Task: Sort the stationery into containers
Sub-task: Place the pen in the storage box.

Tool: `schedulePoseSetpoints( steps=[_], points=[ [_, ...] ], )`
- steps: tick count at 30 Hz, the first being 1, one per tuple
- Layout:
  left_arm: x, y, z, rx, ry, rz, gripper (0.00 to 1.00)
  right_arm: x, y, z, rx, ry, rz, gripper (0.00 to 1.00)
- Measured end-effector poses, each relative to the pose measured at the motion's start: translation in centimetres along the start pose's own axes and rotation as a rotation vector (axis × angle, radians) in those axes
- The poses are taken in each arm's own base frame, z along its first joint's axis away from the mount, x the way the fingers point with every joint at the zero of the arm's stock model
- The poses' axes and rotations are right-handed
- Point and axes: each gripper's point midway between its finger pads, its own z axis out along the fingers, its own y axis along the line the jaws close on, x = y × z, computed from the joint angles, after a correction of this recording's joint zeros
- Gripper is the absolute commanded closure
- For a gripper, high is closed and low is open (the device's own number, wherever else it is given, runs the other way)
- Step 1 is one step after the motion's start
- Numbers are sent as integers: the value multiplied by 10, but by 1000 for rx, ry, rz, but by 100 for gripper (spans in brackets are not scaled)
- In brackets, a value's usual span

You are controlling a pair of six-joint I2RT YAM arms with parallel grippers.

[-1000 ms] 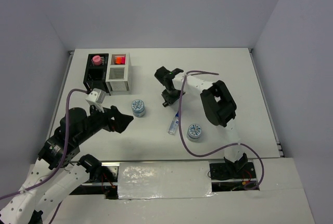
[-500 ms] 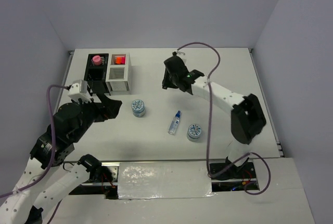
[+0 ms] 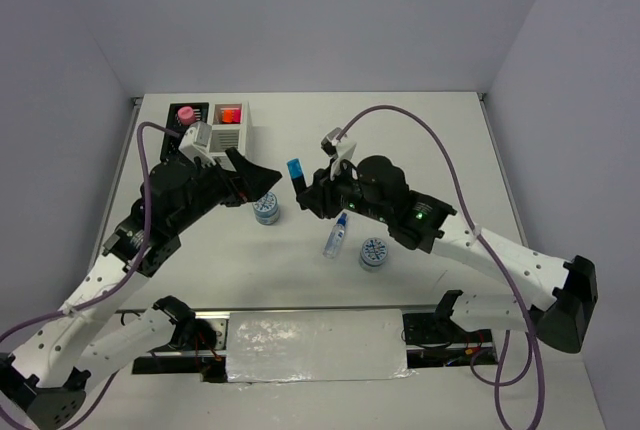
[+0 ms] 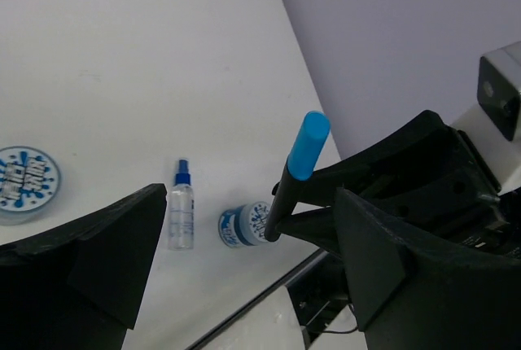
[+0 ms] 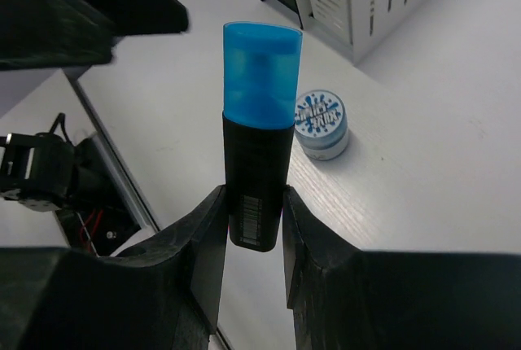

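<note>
Holding the blue-capped highlighter (image 5: 255,172) upright in the right pincer (image 5: 254,207), clamped tight, above the bench (image 3: 450,150) middle. Facing it with the left pincer (image 4: 248,203) wide open, probably for a handoff toward the boxes (image 3: 210,142) far left.

no text can be read anywhere. the blue-capped highlighter (image 5: 255,191) carries a small white barcode-like print on its black barrel, too fine to make out. the lid of the round tin (image 5: 320,114) shows only a blurred blue pattern.
</note>
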Motion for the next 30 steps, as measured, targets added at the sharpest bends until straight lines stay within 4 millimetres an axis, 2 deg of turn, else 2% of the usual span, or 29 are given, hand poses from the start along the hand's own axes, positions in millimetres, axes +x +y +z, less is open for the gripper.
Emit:
schedulePoseSetpoints(
  steps=[4,8,14,18,19,20,22,23,24,25,26,27,30],
  points=[
    [8,-12,7,78,29,-24,7,-15,13,-11,-45,-52,-19,100],
    [17,-23,10,155,52,-36,6,-10,18,-10,-60,-36,-24,100],
    [16,-37,9,223,52,-25,10,-1,32,-2,-95,3,-36,100],
    [18,-36,12,224,59,-24,26,-3,52,-3,-142,4,-57,100],
    [18,-36,13,222,62,-23,33,-4,55,-4,-150,1,-59,100],
    [19,-35,15,221,65,-22,45,-4,58,-4,-156,-1,-61,100],
    [21,-35,16,222,71,-21,60,-3,61,-3,-162,1,-62,100],
    [21,-35,16,221,73,-24,67,-3,61,-2,-162,3,-62,97],
    [21,-35,16,221,73,-18,83,-1,60,-1,-159,7,-62,86],
    [21,-31,17,209,68,9,91,0,60,0,-158,12,-60,71],
    [22,-28,18,195,70,6,99,0,59,1,-153,9,-58,32],
    [21,-26,18,188,68,6,100,0,59,1,-151,9,-50,1],
    [21,-21,19,149,72,24,100,-3,54,2,-124,-9,-47,0]
  ],
)
